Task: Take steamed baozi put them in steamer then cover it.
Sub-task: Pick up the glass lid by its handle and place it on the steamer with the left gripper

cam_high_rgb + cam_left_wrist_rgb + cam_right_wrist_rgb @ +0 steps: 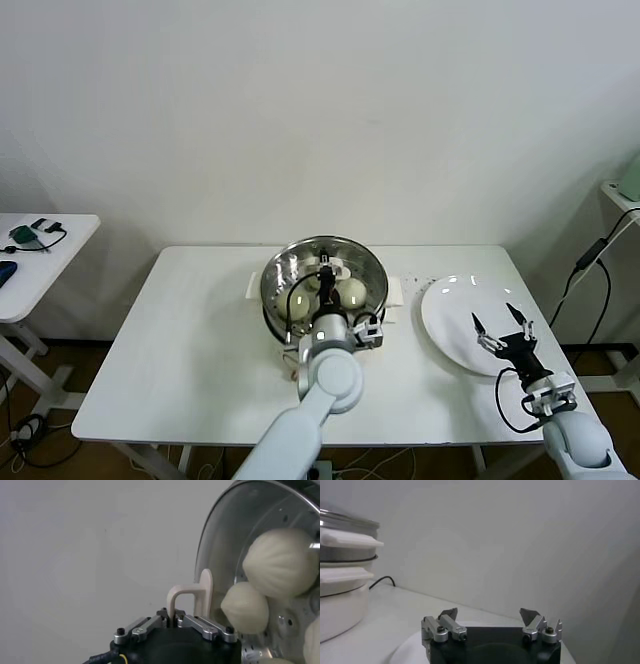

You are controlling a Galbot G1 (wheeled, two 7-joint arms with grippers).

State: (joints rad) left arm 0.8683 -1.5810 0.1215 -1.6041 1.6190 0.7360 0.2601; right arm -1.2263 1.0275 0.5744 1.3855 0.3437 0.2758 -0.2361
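Nearly finished, judging by the layout: all visible steamed baozi (352,291) already inside the steamer (324,290), none left on the white plate (455,305) at the right of the table (190,340). Nearest, at the right edge of the table: right gripper (501,322) parked over the near rim of the emptied plate, jaws spread wide, holding nothing, pointing away toward the wall; seen from its own wrist as two splayed fingertips with the steamer's white side handle (347,537) off to one side. Farther in, at centre: left arm reaching forward from the near edge, wrist level with the steamer's near rim, left gripper (173,619) clamped tight on the flat white handle (192,595) of the cover (235,535). Glass cover lying over the pot, buns showing through it as pale domes; from the wrist view, metal rim apparently seated or all but seated, though full contact around the far side hard to confirm. Left to do, most likely: release the handle and draw the left arm back. Beyond, only the bare wall, a side table (40,262) at far left and a white stand with black cables at far right.
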